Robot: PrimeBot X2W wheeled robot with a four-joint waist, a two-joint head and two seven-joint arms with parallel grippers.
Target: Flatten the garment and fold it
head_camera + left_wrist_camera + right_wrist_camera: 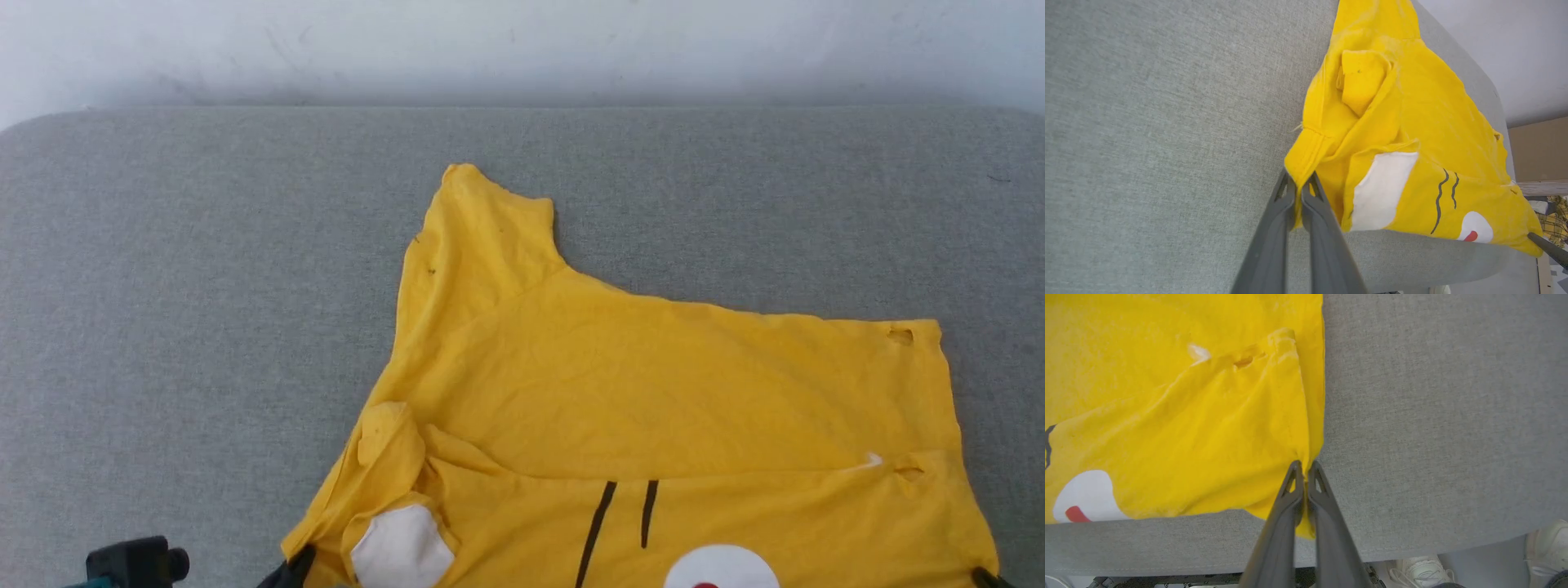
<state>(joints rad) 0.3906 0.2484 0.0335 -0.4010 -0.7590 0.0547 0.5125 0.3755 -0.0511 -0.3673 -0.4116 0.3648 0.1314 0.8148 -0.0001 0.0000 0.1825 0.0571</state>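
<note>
On the grey padded surface (204, 286), toward its near edge and right of centre, the yellow garment (653, 392) lies partly spread. **Progress:** flattening is judged underway but incomplete. The far half of the body lies fairly smooth, with one sleeve (482, 220) pointing away from the robot. The near-left portion is bunched, with a rumpled flap (388, 433) turned over just beyond the white patch (400, 551). A crease runs across the body just beyond the two black stripes (620, 514), and shallow wrinkles show near the right-hand hem. The near border, carrying the white half-circle (718, 567), stops short of the front rim of the surface, and no cloth hangs over it at the right corner. No deliberate fold is evident, so the folding stage is judged not yet begun. What is left, on this evidence, is to draw out the bunched corner, smooth the crease, then fold. **Grip:** the left gripper (1300, 185) has its fingers pressed together on a hemmed edge at the garment's near-left corner, with cloth pinched between the tips. The right gripper (1305, 467) is likewise closed on the near-right corner, where cloth gathers into the tips and a small tail of it hangs below them. The body of the garment thus lies between the two grippers and beyond them, held at both near corners. A person's white shoes (1545, 543) stand on the floor below the front rim.
</note>
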